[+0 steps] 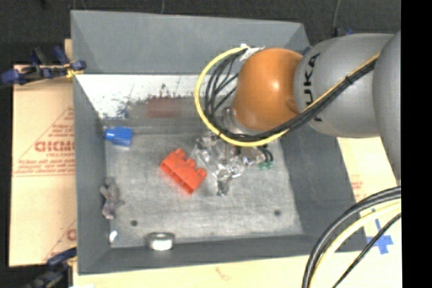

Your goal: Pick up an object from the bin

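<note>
My gripper (220,170) hangs low in the middle of the bin, under the arm's orange cover. Just to its left, an orange-red toy brick (182,170) with studs lies tilted on the bin floor, very close to the gripper or touching it. Nothing can be seen held in the gripper. A small dark green thing (266,162) peeks out on the gripper's right, partly hidden by the arm.
A blue block (119,137) lies at the back left. A grey, knobbly little thing (109,199) rests by the left wall. A round white-grey cap (160,241) sits at the front edge, with a tiny white scrap (113,236) in the front left corner.
</note>
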